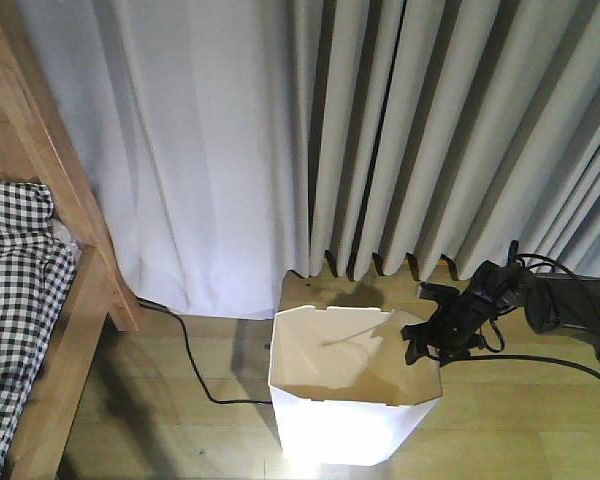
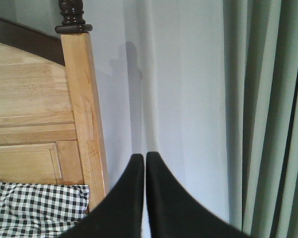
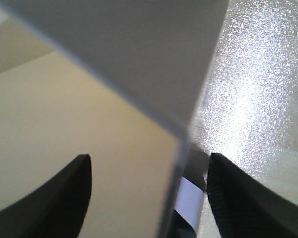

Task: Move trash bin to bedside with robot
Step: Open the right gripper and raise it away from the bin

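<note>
Bin wall stands between right gripper fingers, untouched.

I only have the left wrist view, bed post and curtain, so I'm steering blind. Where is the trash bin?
Observer: The trash bin stands on the floor before the curtain, clearly apart from the bed.
Operator: Is it gripped yet?
Observer: No. The right gripper is at its rim, jaws open, one inside the wall and one outside.
</note>
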`<state>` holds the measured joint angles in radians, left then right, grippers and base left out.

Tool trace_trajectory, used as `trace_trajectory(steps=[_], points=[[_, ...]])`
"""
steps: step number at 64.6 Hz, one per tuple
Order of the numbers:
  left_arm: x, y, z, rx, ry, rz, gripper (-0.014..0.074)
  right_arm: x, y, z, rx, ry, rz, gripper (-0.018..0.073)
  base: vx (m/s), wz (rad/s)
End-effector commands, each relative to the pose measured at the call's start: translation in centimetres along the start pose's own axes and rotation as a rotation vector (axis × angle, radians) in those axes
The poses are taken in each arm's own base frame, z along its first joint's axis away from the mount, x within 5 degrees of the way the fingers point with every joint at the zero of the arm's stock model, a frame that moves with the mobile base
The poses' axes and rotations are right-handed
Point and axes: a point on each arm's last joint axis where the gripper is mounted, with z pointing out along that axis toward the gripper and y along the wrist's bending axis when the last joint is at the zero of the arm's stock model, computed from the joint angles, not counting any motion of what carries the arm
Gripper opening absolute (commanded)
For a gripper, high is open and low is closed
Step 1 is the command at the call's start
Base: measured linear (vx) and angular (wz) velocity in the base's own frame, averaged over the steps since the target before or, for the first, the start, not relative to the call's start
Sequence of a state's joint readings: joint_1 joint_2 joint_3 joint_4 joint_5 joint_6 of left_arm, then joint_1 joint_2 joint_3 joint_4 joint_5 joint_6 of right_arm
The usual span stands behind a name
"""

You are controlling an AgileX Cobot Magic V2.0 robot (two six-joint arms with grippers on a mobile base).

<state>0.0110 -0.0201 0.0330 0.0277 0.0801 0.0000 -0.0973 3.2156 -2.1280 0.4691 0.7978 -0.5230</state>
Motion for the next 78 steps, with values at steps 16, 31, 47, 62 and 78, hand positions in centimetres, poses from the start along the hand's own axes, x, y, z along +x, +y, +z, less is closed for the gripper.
trace_trajectory(steps=[16,31,47,62,78], points=[[-0.3,0.0,0.0,0.007,-0.07,-0.023,-0.0006,-0.7,-0.5,-4.5,0.061,-0.155,0.067,0.0481,0.0,-0.01],[-0.3,0.0,0.0,0.007,-0.07,-0.023,-0.0006,2.3,1.8,-8.2,0.211,-0.251,-0.069,0.0481,0.0,0.0],[-0.3,0.0,0.0,0.007,-0.07,-0.023,-0.0006,5.0,4.8,-14.4,0.26,-0.333,-0.108,0.0481,0.0,0.0],[-0.3,0.0,0.0,0.007,-0.07,-0.023,-0.0006,7.0,7.7,-21.7,0.283,-0.434,-0.16,0.0481,0.0,0.0],[-0.3,0.0,0.0,0.007,-0.07,-0.023,-0.0006,10.9,11.6,-30.9,0.305,-0.636,-0.181,0.0481,0.0,0.0]])
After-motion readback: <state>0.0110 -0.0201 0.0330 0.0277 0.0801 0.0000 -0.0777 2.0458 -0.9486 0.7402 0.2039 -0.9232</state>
